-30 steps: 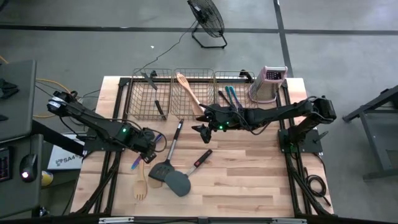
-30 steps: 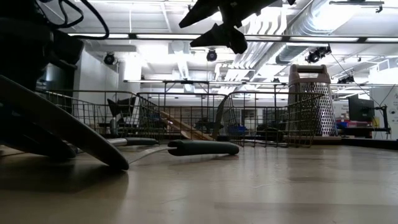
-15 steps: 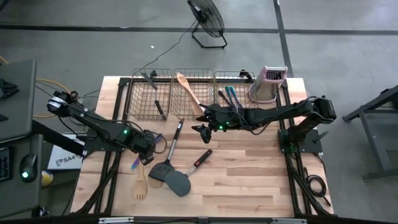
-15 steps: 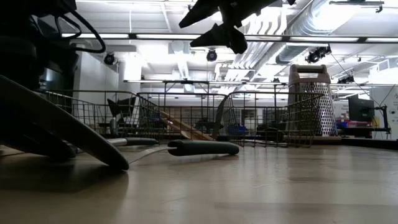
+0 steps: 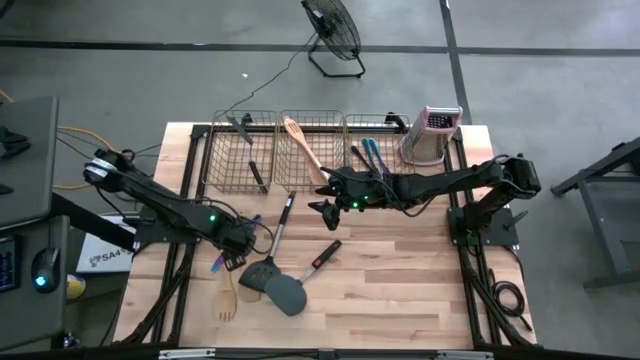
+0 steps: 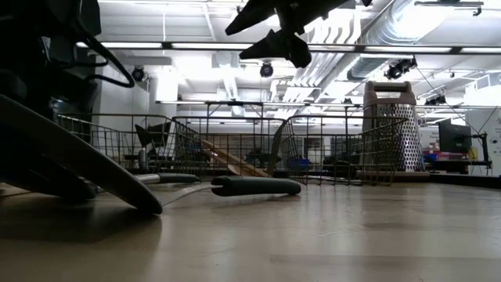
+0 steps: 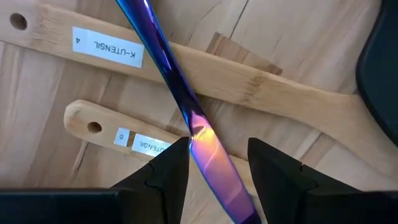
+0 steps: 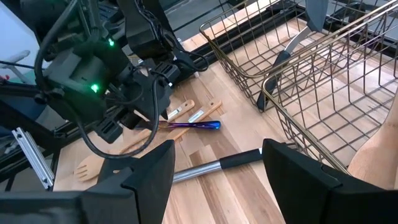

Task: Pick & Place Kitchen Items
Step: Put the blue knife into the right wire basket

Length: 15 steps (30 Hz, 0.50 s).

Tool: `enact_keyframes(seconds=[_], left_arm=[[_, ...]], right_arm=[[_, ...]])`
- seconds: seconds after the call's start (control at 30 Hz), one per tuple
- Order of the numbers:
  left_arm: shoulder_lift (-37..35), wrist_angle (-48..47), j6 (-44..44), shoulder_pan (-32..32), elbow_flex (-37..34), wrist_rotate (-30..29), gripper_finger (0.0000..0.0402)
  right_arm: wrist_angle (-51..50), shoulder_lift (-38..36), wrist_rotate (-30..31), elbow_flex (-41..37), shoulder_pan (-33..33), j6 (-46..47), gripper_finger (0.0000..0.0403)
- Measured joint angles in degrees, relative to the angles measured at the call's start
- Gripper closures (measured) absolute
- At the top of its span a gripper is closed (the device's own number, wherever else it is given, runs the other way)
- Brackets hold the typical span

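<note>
A slim iridescent purple-blue piece (image 7: pixel 168 68) lies slantwise across two pale wooden handles (image 7: pixel 261 84) (image 7: pixel 112 127) on the table; it also shows in the high view (image 5: pixel 217 263). My left gripper (image 7: pixel 217 146) (image 5: pixel 236 254) is open and points down, with one finger on either side of this piece. I cannot tell whether a finger touches it. My right gripper (image 5: pixel 325 212) (image 6: pixel 270 35) is open and empty, high above the table's middle, in front of the baskets.
Two dark grey spatulas (image 5: pixel 275 283) and a wooden fork (image 5: pixel 227 300) lie near the front. One spatula's long black handle (image 5: pixel 286 215) lies mid-table. Three wire baskets (image 5: pixel 311 150) holding utensils and a box grater (image 5: pixel 435 133) stand at the far edge.
My left gripper has moved toward the table's near edge and down, over the purple-blue piece. My right arm has kept still.
</note>
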Motion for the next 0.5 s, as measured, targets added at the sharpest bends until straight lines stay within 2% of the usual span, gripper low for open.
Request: enact_keyframes(seconds=[0.23,0.5], left_arm=[[1.66,3.24,0.09,0.00,0.00,-0.08,0.0240],[1.70,2.75,-0.55,0.00,0.00,-1.63,0.0240]], right_arm=[[0.02,0.00,0.02,0.00,0.00,0.11,0.0167],[0.02,0.00,0.02,0.00,0.00,0.11,0.0167]])
